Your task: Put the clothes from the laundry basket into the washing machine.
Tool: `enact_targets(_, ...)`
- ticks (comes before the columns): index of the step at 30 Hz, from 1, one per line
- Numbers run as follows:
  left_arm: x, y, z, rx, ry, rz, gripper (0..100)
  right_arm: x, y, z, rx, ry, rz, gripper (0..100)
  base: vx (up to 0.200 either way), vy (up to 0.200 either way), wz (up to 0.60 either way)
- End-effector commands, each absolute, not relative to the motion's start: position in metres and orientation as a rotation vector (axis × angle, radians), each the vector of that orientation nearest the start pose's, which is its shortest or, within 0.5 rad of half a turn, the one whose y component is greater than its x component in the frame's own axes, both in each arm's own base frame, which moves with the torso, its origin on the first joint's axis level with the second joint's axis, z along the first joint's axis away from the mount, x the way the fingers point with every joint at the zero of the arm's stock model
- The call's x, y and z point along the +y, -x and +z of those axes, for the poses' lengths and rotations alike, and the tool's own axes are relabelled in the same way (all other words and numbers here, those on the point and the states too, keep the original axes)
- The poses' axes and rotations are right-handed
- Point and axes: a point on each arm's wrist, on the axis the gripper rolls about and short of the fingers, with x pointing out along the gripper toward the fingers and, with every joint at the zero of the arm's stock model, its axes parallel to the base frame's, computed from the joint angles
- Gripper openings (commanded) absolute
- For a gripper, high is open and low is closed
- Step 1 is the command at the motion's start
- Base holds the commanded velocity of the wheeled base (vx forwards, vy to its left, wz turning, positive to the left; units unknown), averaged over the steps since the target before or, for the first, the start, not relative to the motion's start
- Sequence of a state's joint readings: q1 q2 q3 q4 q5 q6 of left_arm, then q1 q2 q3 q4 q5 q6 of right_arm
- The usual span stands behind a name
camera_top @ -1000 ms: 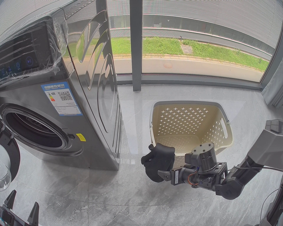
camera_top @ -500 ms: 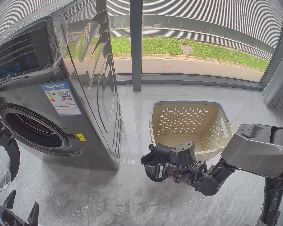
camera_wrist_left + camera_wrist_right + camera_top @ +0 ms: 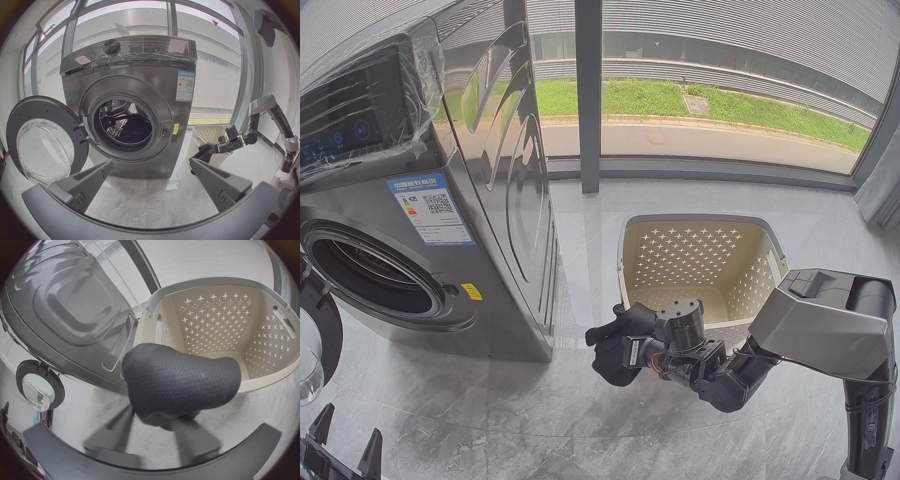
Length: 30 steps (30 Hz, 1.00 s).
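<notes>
My right gripper (image 3: 626,357) hangs above the floor between the cream laundry basket (image 3: 700,219) and the grey washing machine (image 3: 487,206), shut on a black garment (image 3: 610,355). The cloth bunches over its fingers in the right wrist view, black garment (image 3: 181,380), right gripper (image 3: 156,422). The basket (image 3: 218,318) looks bare inside. The machine's door (image 3: 40,140) is swung open, and dark clothes (image 3: 137,129) lie in the drum (image 3: 125,125). My left gripper (image 3: 150,170) stands open low in front of the machine, left gripper (image 3: 349,434).
A tall window with a dark post (image 3: 588,94) runs behind the basket. Smooth grey floor (image 3: 487,406) lies open between the machine's front and the basket. The open door (image 3: 315,331) juts out on the machine's left side.
My right arm has reached left to the black garment at the basket's front rim, and its gripper has closed on it. The left gripper has kept still.
</notes>
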<state>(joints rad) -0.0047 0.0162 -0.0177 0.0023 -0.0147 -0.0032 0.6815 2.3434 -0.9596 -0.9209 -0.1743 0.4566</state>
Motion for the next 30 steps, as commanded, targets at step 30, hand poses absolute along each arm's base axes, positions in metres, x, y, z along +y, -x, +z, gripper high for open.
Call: enact_targets(30, 0.000, 0.023, 0.076, 0.005, 0.005, -0.020, 100, 0.159, -0.150, 0.169, 0.207, -0.194, 0.622, 0, 0.000, 0.000, 0.00)
